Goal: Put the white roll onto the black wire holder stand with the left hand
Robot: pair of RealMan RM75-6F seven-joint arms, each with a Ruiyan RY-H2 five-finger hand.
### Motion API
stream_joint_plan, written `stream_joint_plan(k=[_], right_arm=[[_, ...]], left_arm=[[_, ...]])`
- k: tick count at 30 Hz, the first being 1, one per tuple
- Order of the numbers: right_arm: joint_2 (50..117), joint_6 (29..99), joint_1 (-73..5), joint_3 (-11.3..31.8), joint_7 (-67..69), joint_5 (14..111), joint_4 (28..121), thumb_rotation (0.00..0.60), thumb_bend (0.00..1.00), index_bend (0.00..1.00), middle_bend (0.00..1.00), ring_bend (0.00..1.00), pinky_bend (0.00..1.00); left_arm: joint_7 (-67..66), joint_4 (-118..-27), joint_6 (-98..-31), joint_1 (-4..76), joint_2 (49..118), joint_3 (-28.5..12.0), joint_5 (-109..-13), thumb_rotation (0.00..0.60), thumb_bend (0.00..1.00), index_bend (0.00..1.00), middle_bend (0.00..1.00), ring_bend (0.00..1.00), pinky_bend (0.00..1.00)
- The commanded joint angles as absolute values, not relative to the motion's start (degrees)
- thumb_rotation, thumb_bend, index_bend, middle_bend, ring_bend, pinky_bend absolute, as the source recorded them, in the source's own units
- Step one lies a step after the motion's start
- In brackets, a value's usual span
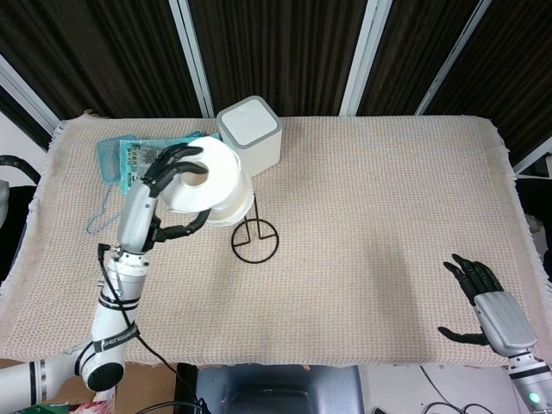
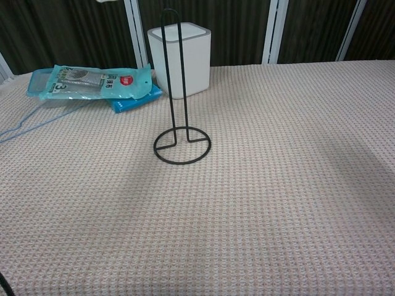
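Observation:
My left hand (image 1: 169, 191) grips the white roll (image 1: 211, 183) and holds it in the air, just left of the black wire holder stand (image 1: 254, 235). The roll's hollow core faces up in the head view. The stand stands upright mid-table, its ring base and tall post (image 2: 174, 80) plain in the chest view, where only a sliver of the roll (image 2: 110, 1) shows at the top edge. My right hand (image 1: 488, 304) rests open near the table's front right corner, holding nothing.
A white square bin (image 1: 250, 134) stands behind the stand. Teal and blue packets (image 1: 142, 160) lie at the back left, with a thin blue wire hanger (image 2: 37, 122) beside them. A beige woven cloth (image 1: 379, 216) covers the table.

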State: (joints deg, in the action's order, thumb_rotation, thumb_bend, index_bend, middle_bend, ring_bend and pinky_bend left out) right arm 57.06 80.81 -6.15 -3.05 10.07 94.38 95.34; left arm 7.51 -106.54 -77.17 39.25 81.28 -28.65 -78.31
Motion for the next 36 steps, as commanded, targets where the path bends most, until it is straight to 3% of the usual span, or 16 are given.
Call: stream_joint_plan(k=[1,12,30,33,36], right_arm=[[56.5,80.4,-6.4,-2.9,11.3,93.9,95.2,0.6,0.13,0.0,0.0,0.0,0.0],[55.5,78.8,-7.2,-3.1,13.6,93.7,95.2,0.6,0.13,0.0,0.0,0.0,0.0],[55.3,79.6,-6.9,-2.7,13.9,93.2,95.1,0.6,0.13,0.0,0.0,0.0,0.0],[55.3,79.8,-6.8,-2.7,13.9,93.2,95.1,0.6,0.13,0.0,0.0,0.0,0.0],[55.3,79.7,-6.8,-2.8,13.8,93.3,95.2,0.6,0.13,0.0,0.0,0.0,0.0]], left_arm=[[4.4,-105.2,-74.9,42.9,84.2,-30.1,-75.3,0.6,0.58,0.36,0.37,0.47,0.75],[-0.3,-98.6,-72.1,48.1,88.3,-30.0,-71.1,0.6,0.57,0.36,0.37,0.47,0.75],[-1.2,-99.1,-71.4,48.7,87.3,-28.9,-68.0,0.6,0.56,0.35,0.36,0.46,0.74],[-2.9,-99.5,-71.6,48.5,86.9,-28.2,-67.9,0.6,0.53,0.33,0.35,0.42,0.72],[-3.5,-100.6,-70.2,48.4,86.2,-27.5,-66.3,0.6,0.47,0.26,0.29,0.29,0.62]])
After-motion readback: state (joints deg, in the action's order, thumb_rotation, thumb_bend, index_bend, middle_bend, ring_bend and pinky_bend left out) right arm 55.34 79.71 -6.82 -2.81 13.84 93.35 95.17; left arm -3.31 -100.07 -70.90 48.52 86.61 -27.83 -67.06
